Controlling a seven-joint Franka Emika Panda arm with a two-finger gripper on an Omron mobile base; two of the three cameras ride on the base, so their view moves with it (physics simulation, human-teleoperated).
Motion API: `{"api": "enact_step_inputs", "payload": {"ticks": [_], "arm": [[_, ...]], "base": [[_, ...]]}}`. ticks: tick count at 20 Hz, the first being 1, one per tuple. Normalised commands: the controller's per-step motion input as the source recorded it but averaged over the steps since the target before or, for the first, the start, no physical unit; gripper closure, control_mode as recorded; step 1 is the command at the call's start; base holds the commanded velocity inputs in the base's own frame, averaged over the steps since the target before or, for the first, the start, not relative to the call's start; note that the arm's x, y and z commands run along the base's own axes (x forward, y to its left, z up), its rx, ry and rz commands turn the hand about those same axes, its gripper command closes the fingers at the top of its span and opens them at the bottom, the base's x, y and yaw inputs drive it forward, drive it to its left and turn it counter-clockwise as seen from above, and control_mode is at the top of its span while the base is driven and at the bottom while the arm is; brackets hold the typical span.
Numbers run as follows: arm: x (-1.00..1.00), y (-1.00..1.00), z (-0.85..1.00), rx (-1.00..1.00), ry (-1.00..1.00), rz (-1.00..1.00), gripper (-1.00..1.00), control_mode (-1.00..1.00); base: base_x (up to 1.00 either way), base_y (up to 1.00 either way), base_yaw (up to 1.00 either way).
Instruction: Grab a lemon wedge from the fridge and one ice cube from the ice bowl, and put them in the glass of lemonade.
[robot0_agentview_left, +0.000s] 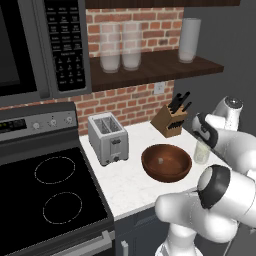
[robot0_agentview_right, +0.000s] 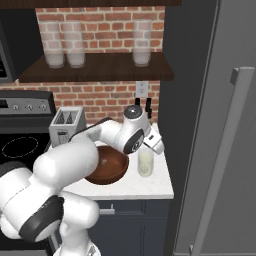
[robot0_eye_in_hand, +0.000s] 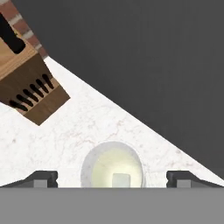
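White marble worktop (robot0_agentview_left: 127, 187) beside the fridge (robot0_agentview_right: 220, 125), under a brick wall.
The glass of lemonade (robot0_eye_in_hand: 112, 168) holds pale yellowish liquid with a small pale cube floating in it; fingers (robot0_eye_in_hand: 111, 178) spread wide, empty, above its rim. The ice bowl (robot0_agentview_left: 166, 162), at the glass's nine o'clock, holds one tiny piece.
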Motion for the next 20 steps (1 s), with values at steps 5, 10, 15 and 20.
{"api": "enact_step_inputs", "payload": {"ticks": [5, 10, 15, 20], "arm": [[-0.37, 0.14, 0.18, 0.0, -0.17, 0.0, -1.0, -1.0], [-0.26, 0.19, 0.13, 0.0, -0.1, 0.01, -1.0, -1.0], [-0.27, 0.35, 0.1, 0.0, -0.01, 0.07, -1.0, -1.0], [-0.03, 0.77, 0.12, -0.05, 0.04, 0.05, -1.0, -1.0]], "base": [[0.0, 0.0, 0.0], [0.0, 0.0, 0.0], [0.0, 0.0, 0.0], [0.0, 0.0, 0.0]]}}
